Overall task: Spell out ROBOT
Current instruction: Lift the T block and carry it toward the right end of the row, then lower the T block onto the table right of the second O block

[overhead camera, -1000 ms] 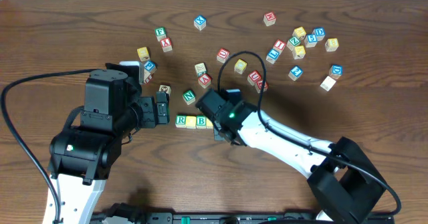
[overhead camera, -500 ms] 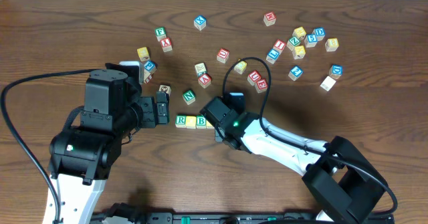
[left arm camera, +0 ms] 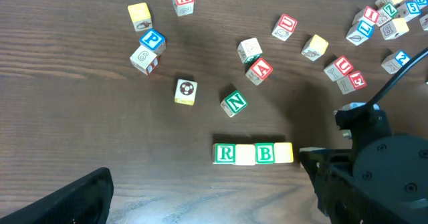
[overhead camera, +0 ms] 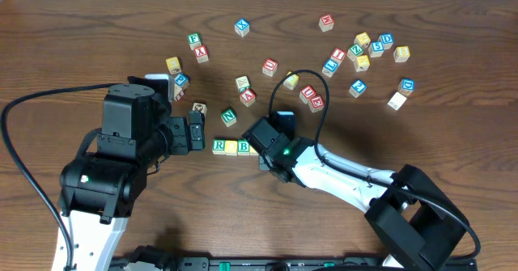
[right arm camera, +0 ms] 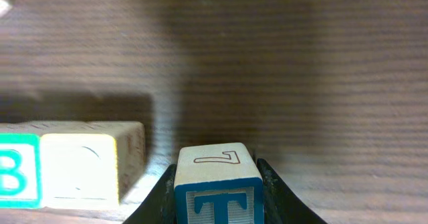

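Observation:
A row of blocks lies on the wooden table: a green R [left arm camera: 225,153], a yellow block [left arm camera: 245,154], a green B [left arm camera: 265,153] and another yellow block [left arm camera: 283,152]. The row also shows in the overhead view [overhead camera: 231,147]. My right gripper [right arm camera: 217,194] is shut on a blue T block [right arm camera: 215,162] and holds it low, just right of the row's end block [right arm camera: 87,167], with a small gap. In the overhead view the right gripper [overhead camera: 267,151] covers the row's right end. My left gripper [left arm camera: 214,210] is open and empty, held high to the left of the row.
Loose blocks lie behind the row: a green N [left arm camera: 235,103], a red A [left arm camera: 260,69], a yellow ball-picture block [left arm camera: 186,91] and a blue P [left arm camera: 152,40]. Several more are scattered at the back right [overhead camera: 364,48]. The right arm's cable [overhead camera: 303,85] loops over some blocks.
The right gripper with the T block has moved forward and down to the right end of the row, then held still. The left arm has not moved.

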Tool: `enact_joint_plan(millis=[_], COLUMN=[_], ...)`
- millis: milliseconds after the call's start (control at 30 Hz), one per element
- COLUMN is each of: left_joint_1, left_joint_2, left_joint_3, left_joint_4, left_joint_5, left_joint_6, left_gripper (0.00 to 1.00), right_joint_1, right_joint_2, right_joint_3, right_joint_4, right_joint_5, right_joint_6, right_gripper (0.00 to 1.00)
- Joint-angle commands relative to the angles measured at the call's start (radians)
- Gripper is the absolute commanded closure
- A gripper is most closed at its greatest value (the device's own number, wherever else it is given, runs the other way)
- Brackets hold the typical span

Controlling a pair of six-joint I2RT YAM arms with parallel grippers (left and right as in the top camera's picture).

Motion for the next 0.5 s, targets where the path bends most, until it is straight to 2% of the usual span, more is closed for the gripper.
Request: enact_joint_plan(millis=[0, 267, 467], left_joint_1=[0.003, 0.003, 0.003], left_joint_2=[-0.002, -0.002, -0.002], left_joint_3=[0.018, 0.018, 0.018], left_joint_4=[0.0, 0.0, 0.0], left_joint_5=[0.006, 0.006, 0.006], left_joint_6=[0.009, 0.009, 0.009], left_gripper=[0.02, 0.02, 0.02], right_joint_1=[0.005, 0.005, 0.005], right_joint_2=[-0.026, -0.005, 0.016], right_joint_3=[-0.005, -0.005, -0.005], right_joint_4=[0.019, 0.04, 0.045], right_joint_5=[0.021, 0.024, 0.024], right_joint_6=[-0.015, -0.015, -0.014], right_gripper=[0.91, 0.88, 0.89])
